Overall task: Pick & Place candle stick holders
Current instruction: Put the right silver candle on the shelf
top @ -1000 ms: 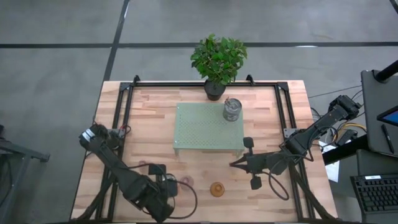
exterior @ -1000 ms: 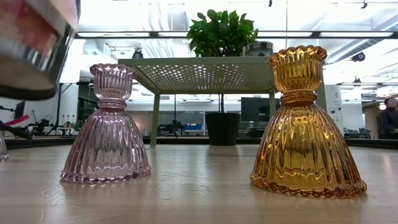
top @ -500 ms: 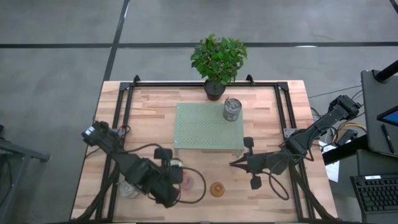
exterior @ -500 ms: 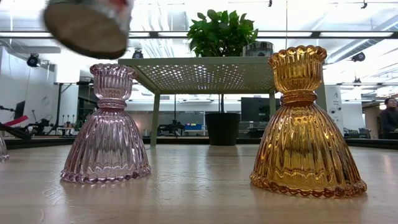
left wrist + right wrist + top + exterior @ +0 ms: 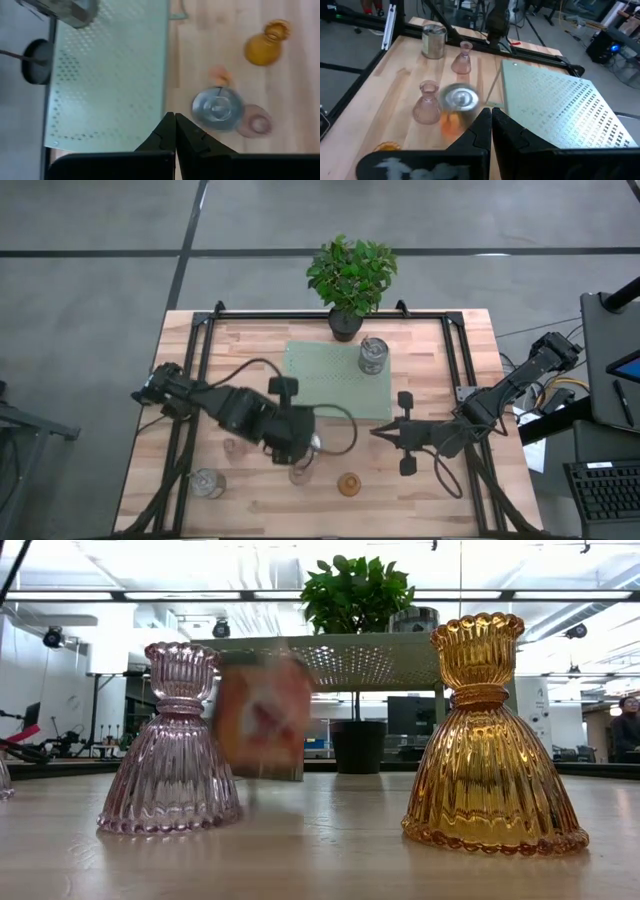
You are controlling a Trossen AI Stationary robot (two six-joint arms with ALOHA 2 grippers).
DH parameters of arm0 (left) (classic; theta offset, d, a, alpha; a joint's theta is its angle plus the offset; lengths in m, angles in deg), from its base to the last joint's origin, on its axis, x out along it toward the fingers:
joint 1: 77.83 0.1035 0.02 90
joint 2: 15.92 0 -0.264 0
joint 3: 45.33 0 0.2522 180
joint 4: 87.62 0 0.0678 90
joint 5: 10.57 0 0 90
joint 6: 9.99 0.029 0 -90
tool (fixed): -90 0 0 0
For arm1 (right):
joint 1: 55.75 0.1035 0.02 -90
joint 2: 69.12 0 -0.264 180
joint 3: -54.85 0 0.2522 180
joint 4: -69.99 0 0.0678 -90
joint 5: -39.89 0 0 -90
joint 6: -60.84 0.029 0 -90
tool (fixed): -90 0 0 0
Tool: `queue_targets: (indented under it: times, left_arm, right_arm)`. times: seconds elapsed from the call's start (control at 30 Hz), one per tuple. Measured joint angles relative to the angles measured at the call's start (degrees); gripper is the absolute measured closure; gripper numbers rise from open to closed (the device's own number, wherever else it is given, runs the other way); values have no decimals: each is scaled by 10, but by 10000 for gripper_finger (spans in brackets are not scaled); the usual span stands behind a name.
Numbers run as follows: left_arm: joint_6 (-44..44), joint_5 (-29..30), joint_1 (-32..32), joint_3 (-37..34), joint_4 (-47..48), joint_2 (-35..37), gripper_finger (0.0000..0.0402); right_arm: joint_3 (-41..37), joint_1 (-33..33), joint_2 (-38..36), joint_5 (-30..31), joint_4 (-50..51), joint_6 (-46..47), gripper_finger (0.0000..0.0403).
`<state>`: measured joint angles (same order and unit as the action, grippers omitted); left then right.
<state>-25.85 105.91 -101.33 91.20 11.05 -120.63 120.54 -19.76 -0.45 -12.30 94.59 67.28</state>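
The left gripper (image 5: 300,442) sits over the middle of the table (image 5: 460,480), just off the front edge of the perforated green stand (image 5: 330,385), its fingers pressed together — a blurred silvery can hangs from them, near the pink holder (image 5: 172,745) and amber holder (image 5: 492,740) toward the front edge. The right gripper (image 5: 380,430) waits closed by the stand's front-right corner.

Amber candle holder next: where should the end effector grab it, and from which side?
Probably the narrow waist of the amber holder, just under its scalloped cup, coming down from above. It stands upright, and its ribbed skirt flares wide below the waist.
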Motion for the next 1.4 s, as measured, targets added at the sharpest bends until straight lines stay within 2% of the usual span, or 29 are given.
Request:
queue_targets:
  times: [0.2, 0.4, 0.63, 0.7, 0.8, 1.03, 1.13, 1.27, 1.4]
  left_arm:
    - [38, 8, 27, -2, -4, 0, 401]
    - [23, -3, 31, -2, -35, 2, 401]
    - [30, -88, 21, -69, -162, -3, 396]
    - [42, -109, 20, -105, -199, -4, 381]
    - [58, -109, 18, -156, -232, -4, 343]
    - [53, -43, 29, -266, -298, -4, 255]
    - [68, -45, 30, -300, -334, -4, 244]
    - [68, -74, 32, -327, -360, -5, 244]
    - [65, -75, 32, -350, -393, -5, 245]
  right_arm:
    - [0, 5, -1, 12, 30, 39, 394]
    - [0, 5, -1, 14, 42, 39, 394]
    - [0, 5, -1, 14, 42, 37, 394]
    - [-2, 5, -1, 14, 44, 39, 394]
    - [-6, 5, -1, 13, 44, 39, 394]
    - [-7, 5, -1, 13, 44, 41, 394]
    - [-8, 5, -1, 12, 44, 40, 394]
    - [-8, 5, -1, 12, 44, 39, 394]
    - [-11, 5, -1, 12, 44, 39, 394]
